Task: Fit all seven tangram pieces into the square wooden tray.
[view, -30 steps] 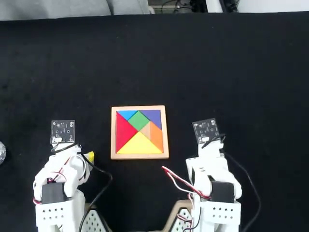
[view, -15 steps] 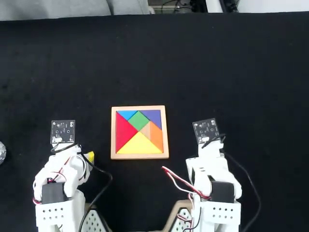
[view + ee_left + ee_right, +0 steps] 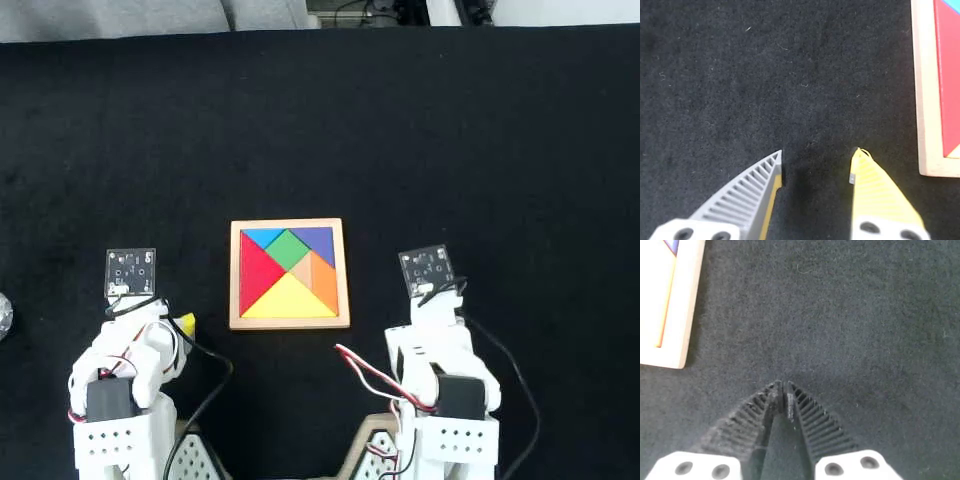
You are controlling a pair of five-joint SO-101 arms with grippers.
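The square wooden tray [image 3: 236, 275] lies at the table's middle with the coloured tangram pieces [image 3: 288, 272] filling it: blue, green, purple, red, tan, orange and yellow. Its pale rim [image 3: 923, 100] with a red piece [image 3: 947, 65] shows in the left wrist view, and its corner [image 3: 682, 315] in the right wrist view. My left gripper [image 3: 817, 155] hovers over bare cloth beside the tray, open with nothing between its fingers. My right gripper [image 3: 782, 386] rests over the cloth on the tray's other side, shut and holding nothing.
Black cloth [image 3: 450, 140] covers the table. Both arm bases [image 3: 115, 430] stand at the near edge with loose cables [image 3: 365, 375] between them. A small silvery object [image 3: 4, 314] sits at the far left edge.
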